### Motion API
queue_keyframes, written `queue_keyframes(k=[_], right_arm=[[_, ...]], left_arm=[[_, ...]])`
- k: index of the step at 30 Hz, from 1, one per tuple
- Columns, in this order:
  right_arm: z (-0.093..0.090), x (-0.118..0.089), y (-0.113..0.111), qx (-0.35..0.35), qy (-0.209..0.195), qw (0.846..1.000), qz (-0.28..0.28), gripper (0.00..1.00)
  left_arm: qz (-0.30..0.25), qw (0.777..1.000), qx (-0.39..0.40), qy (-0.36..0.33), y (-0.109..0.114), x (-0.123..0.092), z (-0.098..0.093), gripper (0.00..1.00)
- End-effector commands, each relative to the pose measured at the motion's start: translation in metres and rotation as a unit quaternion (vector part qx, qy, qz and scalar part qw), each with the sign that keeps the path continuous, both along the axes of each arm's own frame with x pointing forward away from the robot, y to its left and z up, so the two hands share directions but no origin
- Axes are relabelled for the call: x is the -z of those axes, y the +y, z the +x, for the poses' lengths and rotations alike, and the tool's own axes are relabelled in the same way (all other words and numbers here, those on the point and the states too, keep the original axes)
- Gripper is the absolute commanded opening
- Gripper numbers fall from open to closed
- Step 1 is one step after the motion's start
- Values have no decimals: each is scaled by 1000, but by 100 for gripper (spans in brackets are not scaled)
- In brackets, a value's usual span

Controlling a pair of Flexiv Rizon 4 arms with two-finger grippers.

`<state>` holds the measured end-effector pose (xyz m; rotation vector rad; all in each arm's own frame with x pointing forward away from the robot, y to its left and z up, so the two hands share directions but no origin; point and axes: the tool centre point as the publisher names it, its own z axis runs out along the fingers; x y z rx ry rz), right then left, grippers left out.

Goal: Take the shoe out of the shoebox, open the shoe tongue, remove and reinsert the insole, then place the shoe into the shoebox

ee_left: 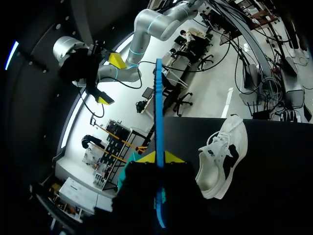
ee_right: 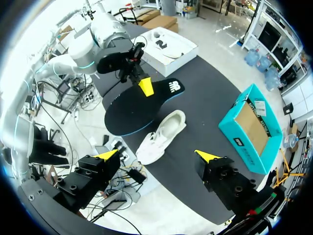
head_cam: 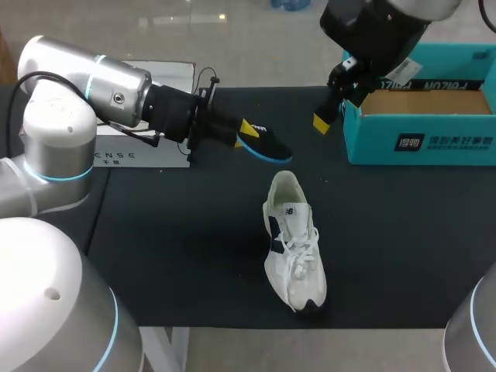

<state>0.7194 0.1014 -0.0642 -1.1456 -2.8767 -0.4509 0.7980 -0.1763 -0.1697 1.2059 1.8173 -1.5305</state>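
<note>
White with navy panels, the laced sneaker (head_cam: 293, 248) lay on the black table (head_cam: 194, 256), its insole out. Reinsertion seemed in hand: the black, blue-edged foam insole (head_cam: 267, 145) needed aiming into the shoe's mouth. The left gripper (head_cam: 246, 129) pinched it aloft. The right gripper (ee_right: 156, 155) hung wide apart, empty, near the teal cardboard shoebox (head_cam: 422, 143).

This is a robotics lab. 2 silver robot arms with blue-lit joint rings work over 1 black-covered table (head_cam: 194, 256). The left arm (head_cam: 85, 93) comes in from 9 o'clock and the right arm (head_cam: 380, 31) from 1 o'clock. Only test props lie on the table: 1 white shoe (head_cam: 294, 248) at the centre, a teal shoebox (head_cam: 434, 143) at 2 o'clock and a white box (head_cam: 147, 155) at 10 o'clock. The left gripper (head_cam: 246, 128) pinches a black insole (head_cam: 267, 146) between its yellow tips.
</note>
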Motion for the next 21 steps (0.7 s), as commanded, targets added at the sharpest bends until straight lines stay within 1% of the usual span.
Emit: queue_keyframes(k=[1,6,7,8,9,12,13,18,21], right_arm=[[1,1,1,0,1,1000,0,100],[1,1,1,0,1,1000,0,100],[1,1,1,0,1,1000,0,100],[1,1,1,0,1,1000,0,100],[1,1,1,0,1,1000,0,100],[1,1,1,0,1,1000,0,100],[1,1,1,0,1,1000,0,100],[1,1,1,0,1,1000,0,100],[1,1,1,0,1,1000,0,100]], left_arm=[[1,1000,-1,-1,-1,0,0,0],[1,1000,-1,-1,-1,0,0,0],[-8,1000,-2,-14,-2,-4,-5,0],[-2,999,7,-48,-3,-5,-8,0],[-9,997,19,-81,-4,-7,-12,0],[-31,988,50,-143,-3,-6,-19,0],[-37,987,53,-149,-1,-4,-20,0],[-41,970,45,-234,11,3,-23,0],[-63,963,47,-259,17,8,-26,0]])
